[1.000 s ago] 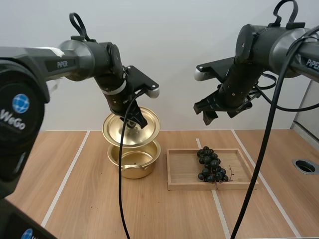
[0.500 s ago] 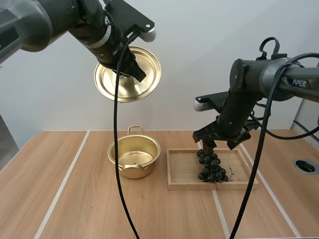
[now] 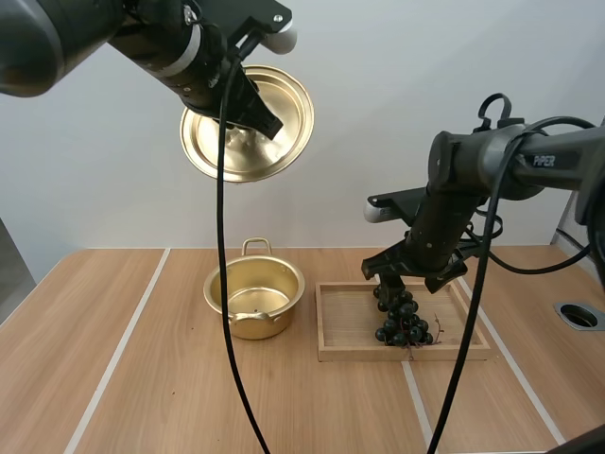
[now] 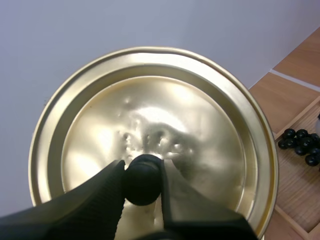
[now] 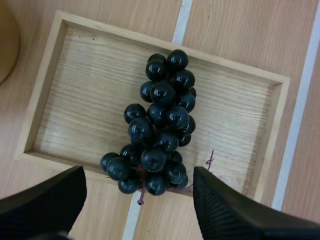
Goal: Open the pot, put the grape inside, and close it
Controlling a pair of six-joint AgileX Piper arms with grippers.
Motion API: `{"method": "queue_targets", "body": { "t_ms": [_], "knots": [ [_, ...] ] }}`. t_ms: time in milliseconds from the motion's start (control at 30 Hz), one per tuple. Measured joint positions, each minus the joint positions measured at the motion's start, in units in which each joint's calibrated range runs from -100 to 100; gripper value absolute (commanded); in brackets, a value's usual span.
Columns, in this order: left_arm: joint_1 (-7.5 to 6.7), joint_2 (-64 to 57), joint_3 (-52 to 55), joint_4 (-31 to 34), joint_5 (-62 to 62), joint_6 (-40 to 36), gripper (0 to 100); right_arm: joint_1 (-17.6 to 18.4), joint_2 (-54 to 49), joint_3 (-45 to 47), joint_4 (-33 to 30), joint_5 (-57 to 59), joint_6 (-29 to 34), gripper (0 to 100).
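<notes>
Right end effector (image 5: 137,176): fingers spread, poised directly above the grapes (image 5: 160,120), straddling the bunch's stem end. The bunch lies in the tray (image 5: 75,85), long axis across the tray's short side, so the fingers should close across it. The right arm is nearer. Left end effector (image 4: 142,181): pinching the knob (image 4: 142,170) of the lid (image 4: 150,95), high above the open pot (image 3: 255,301) on the desk (image 3: 161,378). Arm label (image 3: 543,161) reads "PiPER".
</notes>
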Motion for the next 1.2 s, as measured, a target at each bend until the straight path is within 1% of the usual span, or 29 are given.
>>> {"method": "queue_targets", "body": {
  "t_ms": [767, 1133, 1167, 1200],
  "knots": [
    [0.0, -1.3, 0.0, -0.5, 0.6, -0.1, 0, 0.1, 15.7, 0.0, 0.7, -8.4, 0.0, 100],
    [0.0, -1.3, 0.0, -0.5, 0.6, -0.1, 0, 0.1, 19.3, -0.5, 1.1, -10.0, 0.1, 100],
    [0.0, -1.3, 0.0, -0.5, 0.6, -0.1, 0, 0.1, 19.6, -0.5, 1.1, -10.0, 0.1, 92],
    [0.0, -1.3, 0.0, -0.5, 0.6, -0.1, 0, 0.1, 19.7, -0.6, 1.1, -10.0, 0.1, 78]
  ]
}}
